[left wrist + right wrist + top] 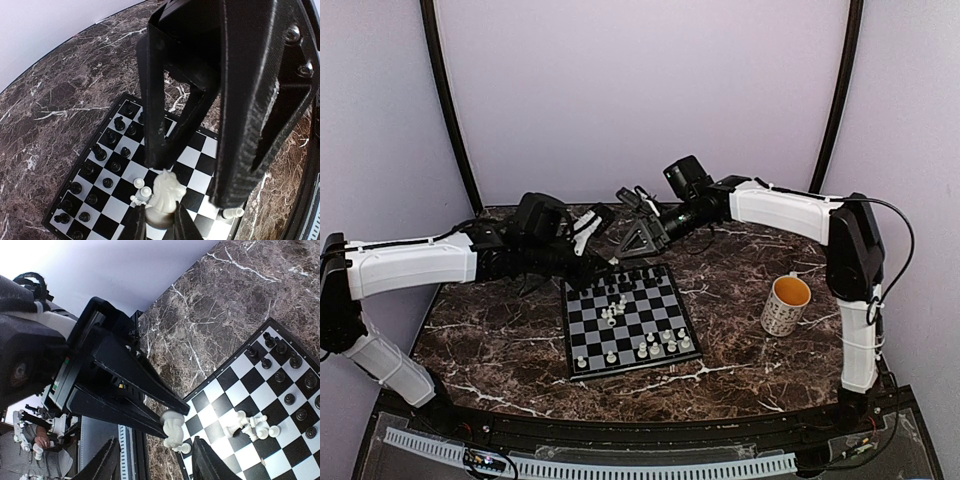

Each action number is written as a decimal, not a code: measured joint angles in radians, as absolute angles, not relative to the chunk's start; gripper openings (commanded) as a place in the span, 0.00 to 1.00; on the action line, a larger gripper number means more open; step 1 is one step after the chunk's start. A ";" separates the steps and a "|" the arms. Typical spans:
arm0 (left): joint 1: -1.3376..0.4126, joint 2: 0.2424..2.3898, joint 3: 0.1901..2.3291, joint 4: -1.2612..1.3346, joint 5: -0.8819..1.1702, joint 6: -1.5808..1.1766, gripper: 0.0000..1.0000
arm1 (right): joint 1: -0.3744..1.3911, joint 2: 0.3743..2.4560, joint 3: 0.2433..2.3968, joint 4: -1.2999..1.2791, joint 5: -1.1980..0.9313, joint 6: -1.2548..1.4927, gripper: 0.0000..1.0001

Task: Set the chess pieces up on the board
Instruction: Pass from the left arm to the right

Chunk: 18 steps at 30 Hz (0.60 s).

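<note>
My left gripper is shut on the base of a white knight and holds it in the air above the board. My right gripper is open, its fingers standing either side of the knight without touching it. In the top view both grippers, left and right, meet above the far edge of the board. Black chessmen fill the far rows. Several white chessmen lie heaped mid-board, and others stand in the near rows.
A white mug with an orange inside stands on the dark marble table to the right of the board. The purple back wall rises close behind the grippers.
</note>
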<state>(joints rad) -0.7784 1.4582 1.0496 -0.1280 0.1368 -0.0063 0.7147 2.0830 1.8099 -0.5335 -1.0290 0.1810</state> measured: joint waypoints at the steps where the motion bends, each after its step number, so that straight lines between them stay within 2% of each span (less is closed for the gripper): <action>1: -0.780 1.458 1.050 -0.128 0.137 -0.003 0.11 | 0.715 2.083 1.810 -0.527 -1.035 0.187 0.47; 12: -0.786 1.458 1.050 -0.128 0.136 0.008 0.11 | 0.716 2.116 1.805 -0.461 -1.081 0.262 0.39; 18: -0.786 1.458 1.050 -0.128 0.134 0.009 0.11 | 0.720 2.117 1.791 -0.448 -1.081 0.274 0.25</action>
<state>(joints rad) -0.7860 1.4582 1.0496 -0.1276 0.1341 0.0086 0.7200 2.1170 1.7912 -0.4477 -1.0805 0.2745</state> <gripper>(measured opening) 0.182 0.323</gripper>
